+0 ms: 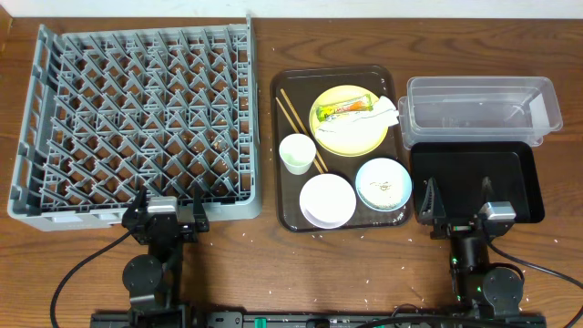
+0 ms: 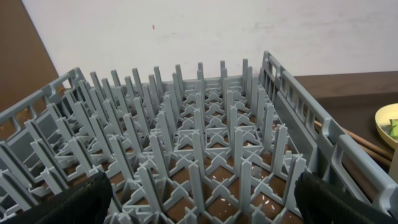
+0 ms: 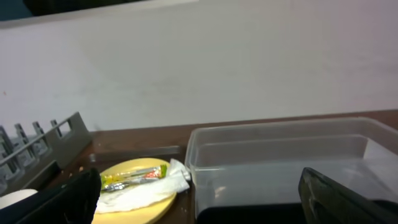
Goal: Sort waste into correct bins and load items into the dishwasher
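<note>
Left gripper [image 1: 169,202] and right gripper [image 1: 457,199] gape wide, empty; sorting not begun
Next move likely: right swings farther right over black tray

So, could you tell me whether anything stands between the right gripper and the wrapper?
Nothing visible does. The right gripper hovers at the black tray's near edge; the orange-and-green wrapper lies uncovered on the yellow plate, napkin beside it.
</note>
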`<state>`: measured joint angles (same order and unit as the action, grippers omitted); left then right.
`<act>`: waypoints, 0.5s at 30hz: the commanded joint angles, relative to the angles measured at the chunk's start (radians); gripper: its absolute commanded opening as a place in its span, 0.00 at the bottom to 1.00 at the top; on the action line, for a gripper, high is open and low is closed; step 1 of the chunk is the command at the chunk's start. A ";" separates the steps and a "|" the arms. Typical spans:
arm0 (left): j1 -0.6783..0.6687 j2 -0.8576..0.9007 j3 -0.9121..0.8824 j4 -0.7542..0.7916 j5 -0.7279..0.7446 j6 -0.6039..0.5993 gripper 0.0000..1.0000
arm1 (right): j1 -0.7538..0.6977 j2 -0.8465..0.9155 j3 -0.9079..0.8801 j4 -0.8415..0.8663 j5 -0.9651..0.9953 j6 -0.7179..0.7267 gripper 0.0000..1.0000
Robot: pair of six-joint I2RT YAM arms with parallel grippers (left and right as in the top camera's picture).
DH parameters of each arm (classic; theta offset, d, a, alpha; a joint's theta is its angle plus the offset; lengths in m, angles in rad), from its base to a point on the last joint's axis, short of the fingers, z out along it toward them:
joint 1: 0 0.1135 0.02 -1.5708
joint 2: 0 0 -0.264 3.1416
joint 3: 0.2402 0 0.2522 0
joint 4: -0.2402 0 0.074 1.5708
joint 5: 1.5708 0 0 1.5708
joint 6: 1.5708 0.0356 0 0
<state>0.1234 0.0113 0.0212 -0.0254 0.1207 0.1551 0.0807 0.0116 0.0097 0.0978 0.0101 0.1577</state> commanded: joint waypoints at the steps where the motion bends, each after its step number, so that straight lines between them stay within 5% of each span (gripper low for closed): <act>1: 0.004 -0.005 -0.017 -0.033 0.010 0.005 0.95 | 0.001 0.003 0.063 0.003 -0.047 -0.018 0.99; 6: 0.004 -0.005 -0.017 -0.033 0.010 0.005 0.95 | 0.001 0.091 0.204 -0.001 -0.090 -0.018 0.99; 15: 0.004 -0.005 -0.017 -0.033 0.010 0.005 0.95 | 0.001 0.534 0.627 -0.118 -0.251 -0.019 0.99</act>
<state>0.1234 0.0113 0.0212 -0.0254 0.1207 0.1551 0.0807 0.4263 0.5285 0.0116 -0.1478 0.1486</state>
